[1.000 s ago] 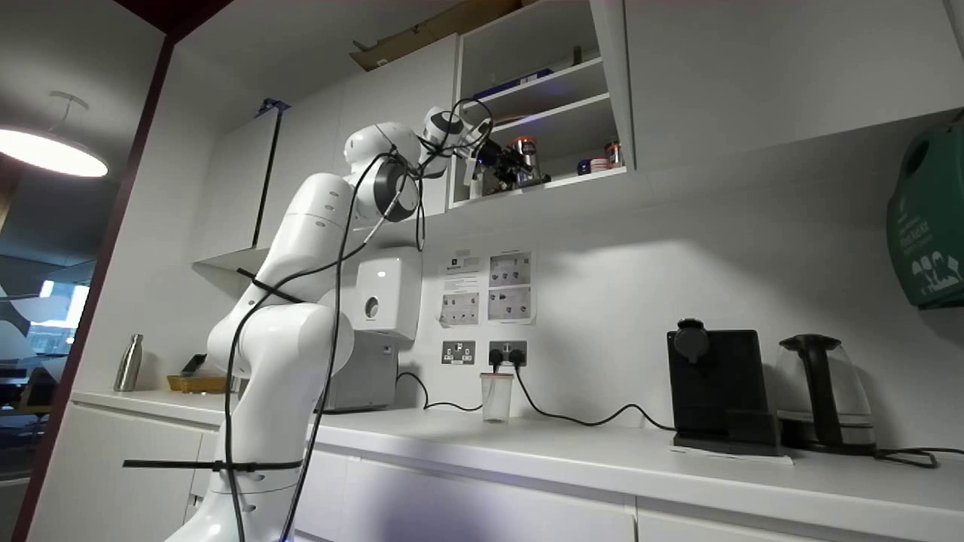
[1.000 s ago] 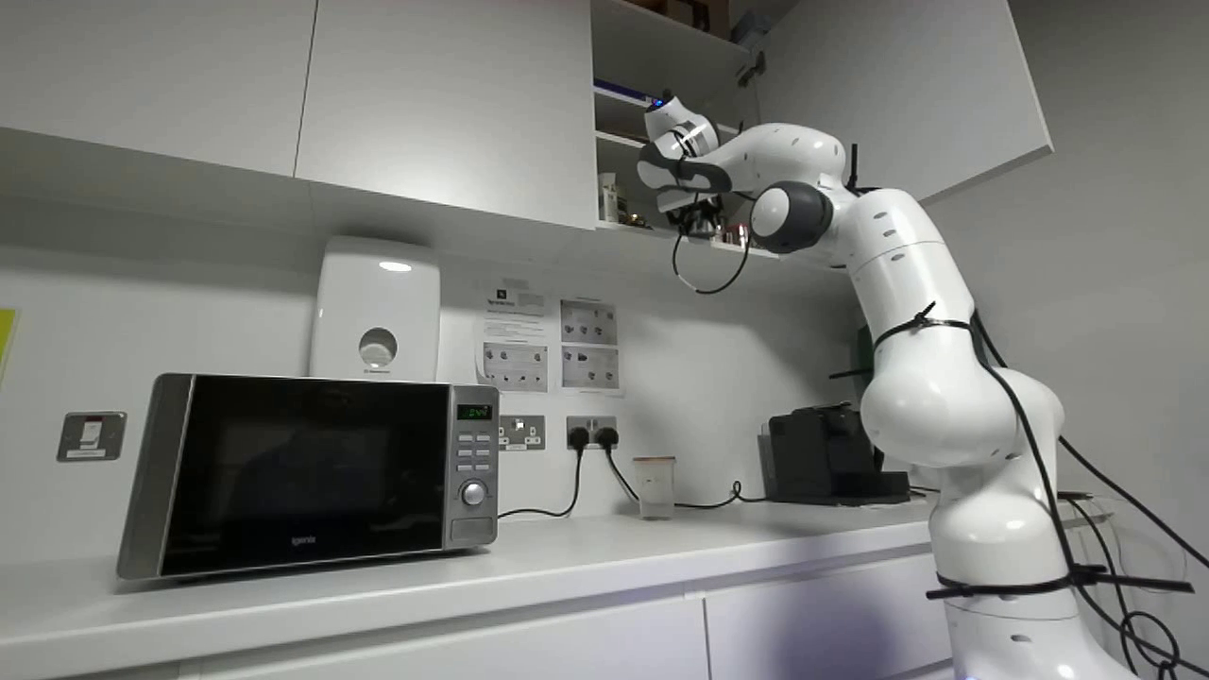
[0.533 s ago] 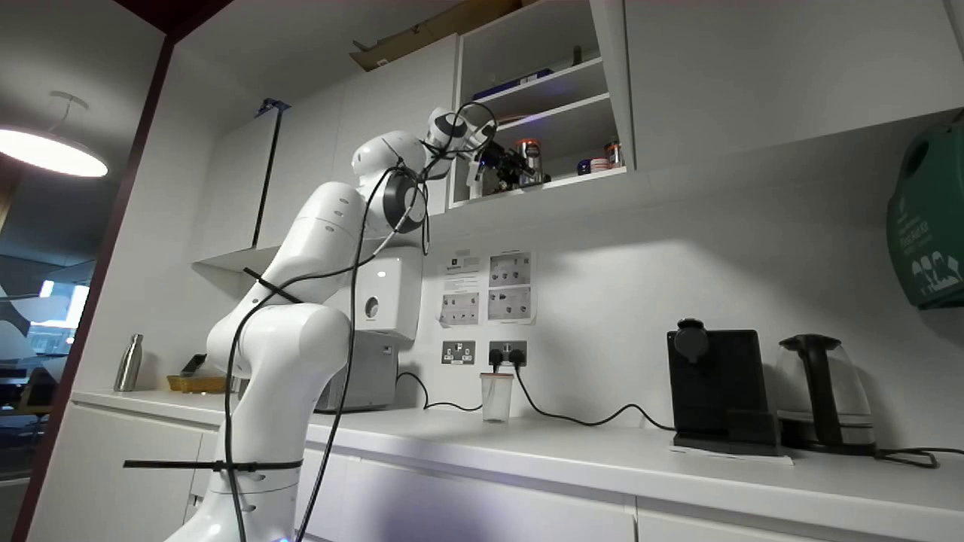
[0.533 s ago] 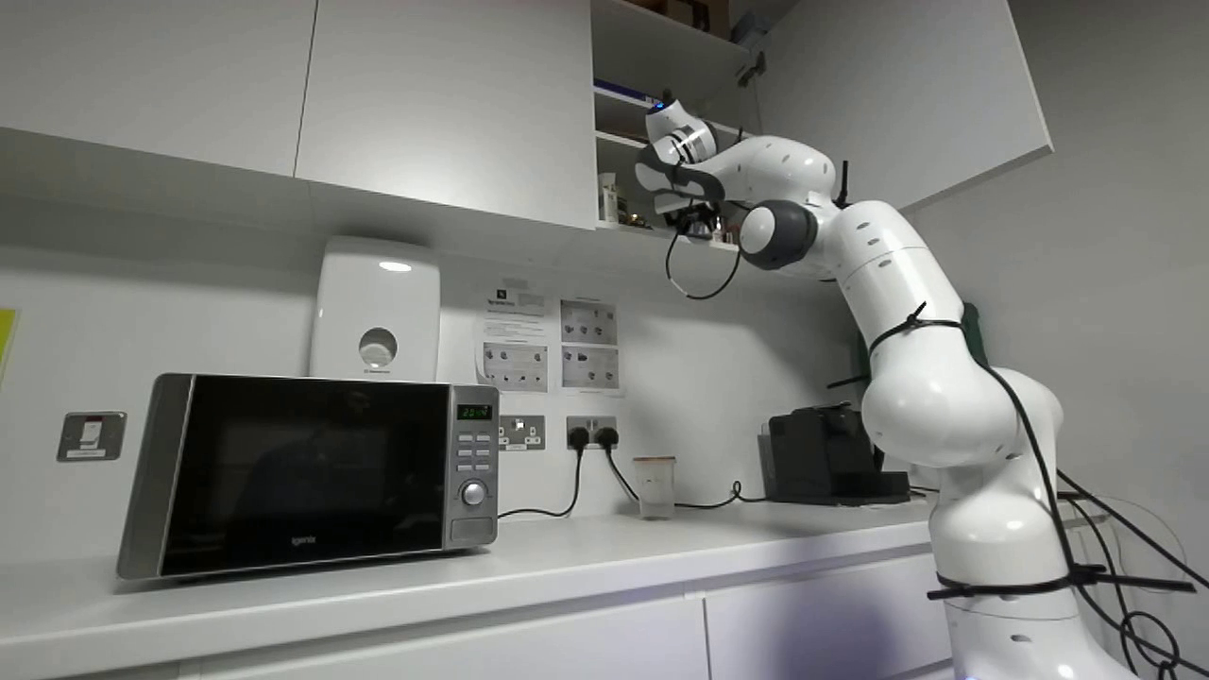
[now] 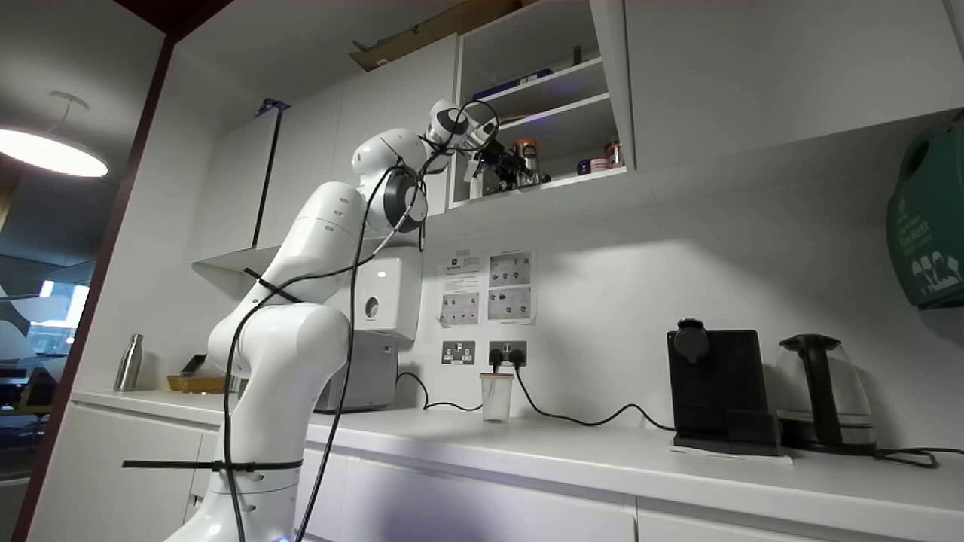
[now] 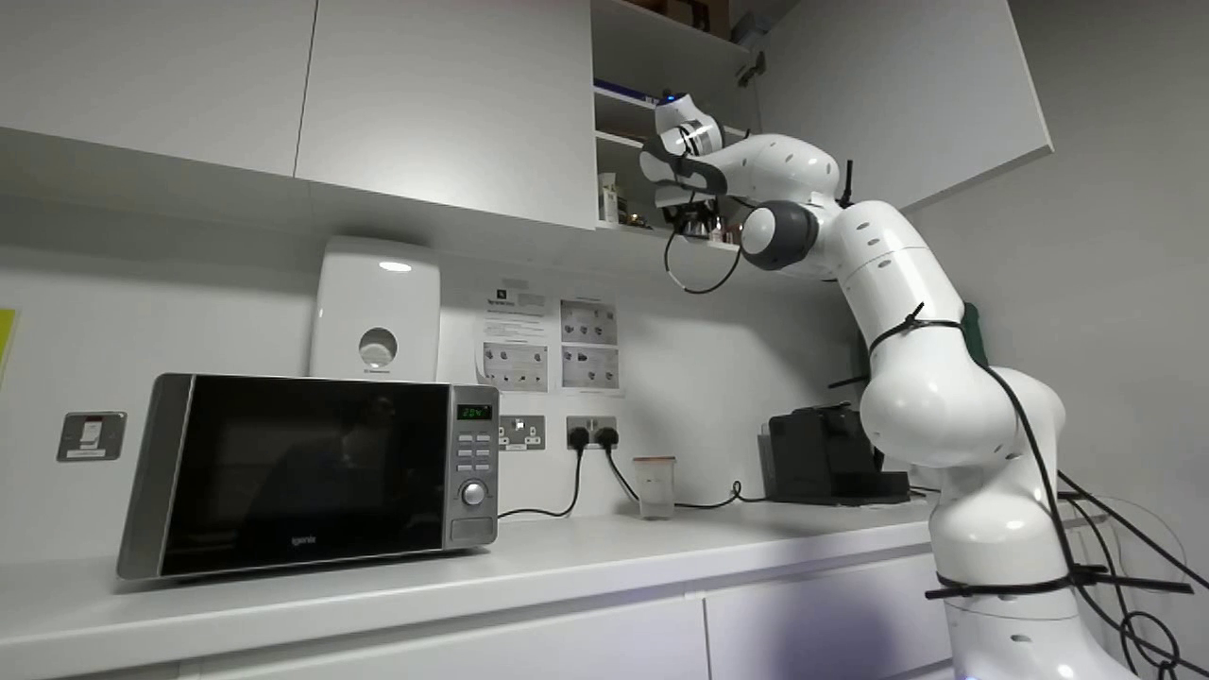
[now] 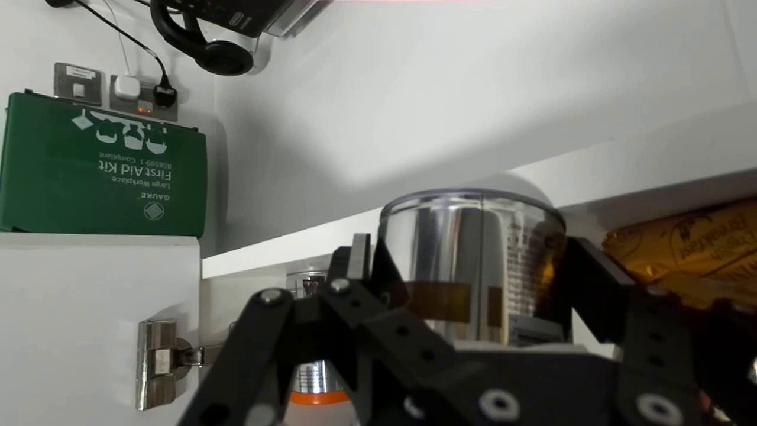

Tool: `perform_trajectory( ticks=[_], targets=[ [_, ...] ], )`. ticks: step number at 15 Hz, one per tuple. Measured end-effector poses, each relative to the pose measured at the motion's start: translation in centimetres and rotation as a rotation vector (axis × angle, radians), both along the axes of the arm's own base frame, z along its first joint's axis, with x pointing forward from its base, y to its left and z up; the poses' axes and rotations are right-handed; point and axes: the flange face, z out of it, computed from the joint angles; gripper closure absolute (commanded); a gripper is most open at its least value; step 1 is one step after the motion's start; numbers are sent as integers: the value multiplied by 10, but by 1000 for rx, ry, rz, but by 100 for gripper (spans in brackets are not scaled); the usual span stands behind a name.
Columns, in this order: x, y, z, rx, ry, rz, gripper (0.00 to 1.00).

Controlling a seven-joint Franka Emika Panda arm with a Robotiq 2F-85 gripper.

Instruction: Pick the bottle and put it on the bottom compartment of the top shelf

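The bottle (image 7: 455, 254) has a shiny silver body. It sits between my gripper's two fingers in the wrist view, where the scene stands upside down. My gripper (image 7: 482, 254) presses on both its sides, one finger on each. Its base overlaps the shelf's front edge. Its orange top is hidden there, but an exterior view shows the bottle (image 5: 529, 154) with that top. My gripper (image 6: 692, 215) reaches into the bottom compartment (image 5: 587, 178), below the thin white board (image 5: 572, 107). I cannot tell whether the bottle touches the compartment floor.
Small jars (image 5: 614, 154) stand at the compartment's right end, a white container (image 5: 476, 187) at its left end. A gold packet (image 7: 692, 248) lies close beside one finger. The open cabinet door (image 6: 897, 85) and its hinge (image 7: 158, 361) flank the opening.
The arm dropped a little, then the wrist tilted and rose slightly. The silver bottle shifted slightly along with my gripper.
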Motion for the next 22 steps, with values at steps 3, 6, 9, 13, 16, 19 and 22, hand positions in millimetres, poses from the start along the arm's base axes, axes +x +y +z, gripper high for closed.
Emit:
perform_trajectory(
  ticks=[3,6,9,13,16,19,22],
  targets=[
    [1,-2,0,-7,1,-9,42],
    [3,-7,-2,-29,7,-36,42],
    [8,-13,-6,-71,14,-78,42],
    [10,-18,-6,-103,15,-109,42],
    [11,-18,-7,-103,18,-109,42],
    [11,-19,-8,-102,32,-99,42],
    [9,-19,-6,-111,55,-64,42]
  ],
)
